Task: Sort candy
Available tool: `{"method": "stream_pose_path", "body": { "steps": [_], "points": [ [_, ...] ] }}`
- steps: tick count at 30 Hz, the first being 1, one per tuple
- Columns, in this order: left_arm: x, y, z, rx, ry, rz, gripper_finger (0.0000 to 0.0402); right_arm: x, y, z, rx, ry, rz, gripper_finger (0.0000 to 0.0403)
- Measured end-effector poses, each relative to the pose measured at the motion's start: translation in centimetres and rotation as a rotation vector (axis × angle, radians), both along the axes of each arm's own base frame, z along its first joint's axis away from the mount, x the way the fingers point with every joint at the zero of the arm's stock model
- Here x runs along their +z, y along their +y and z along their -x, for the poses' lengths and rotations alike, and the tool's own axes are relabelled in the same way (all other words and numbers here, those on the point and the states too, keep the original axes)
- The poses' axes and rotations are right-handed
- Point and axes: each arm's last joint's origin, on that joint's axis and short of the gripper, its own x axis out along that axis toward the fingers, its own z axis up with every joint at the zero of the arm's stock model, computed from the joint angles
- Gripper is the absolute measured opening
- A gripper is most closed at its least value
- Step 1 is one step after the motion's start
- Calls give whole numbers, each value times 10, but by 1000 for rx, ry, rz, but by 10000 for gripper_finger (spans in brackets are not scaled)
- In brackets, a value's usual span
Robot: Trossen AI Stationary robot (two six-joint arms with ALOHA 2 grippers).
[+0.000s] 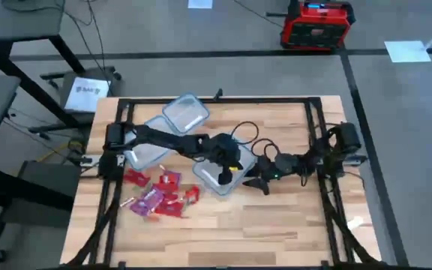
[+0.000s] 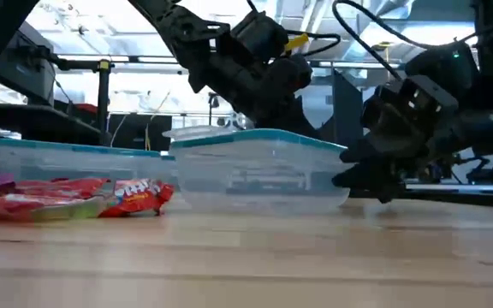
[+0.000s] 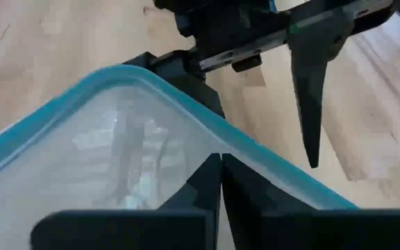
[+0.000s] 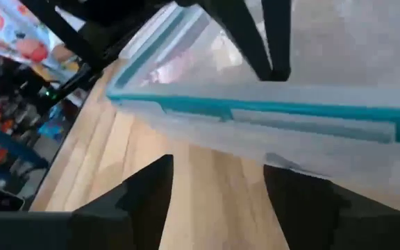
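A pile of candy (image 1: pixel 156 196) in red and pink wrappers lies on the wooden table, left of centre; its nearest pieces (image 2: pixel 135 197) show in the low view. Right of it stands a clear tub (image 2: pixel 255 171) with a bluish rim (image 1: pixel 201 171). My left gripper (image 1: pixel 223 174) is shut and slants down over this tub, its fingertips (image 3: pixel 221 163) at the rim; nothing shows between them. My right gripper (image 1: pixel 255 180) stands open just off the tub's right side, its fingers (image 4: pixel 148 191) low over the table and facing the tub's wall (image 4: pixel 304 132). My left gripper reaches the tub slanting down from the table's left side, its shut fingertips right at the blue rim (image 3: pixel 262 173). I cannot tell whether they touch the rim.
Two more clear tubs stand at the back left, one (image 1: pixel 186 112) behind the other (image 1: pixel 145 148). Black cables (image 1: pixel 246 133) loop over the table behind the grippers. Bare wood lies along the table's near edge (image 1: pixel 276 232).
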Motion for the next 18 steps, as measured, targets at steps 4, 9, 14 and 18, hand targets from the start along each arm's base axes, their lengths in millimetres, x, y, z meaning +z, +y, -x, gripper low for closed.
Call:
{"method": "stream_pose_path", "body": {
  "steps": [4,9,14,18],
  "points": [
    [0,0,0,5,5,-5,0,16,2,-1,40,-99,-6,199],
    [0,0,-1,12,-11,-13,0,63,6,1,64,-466,35,198],
    [1,0,-2,12,-23,-5,0,69,8,8,79,-470,2,198],
    [1,-1,-2,-14,-27,14,0,44,9,18,84,-244,-20,199]
  ]
}}
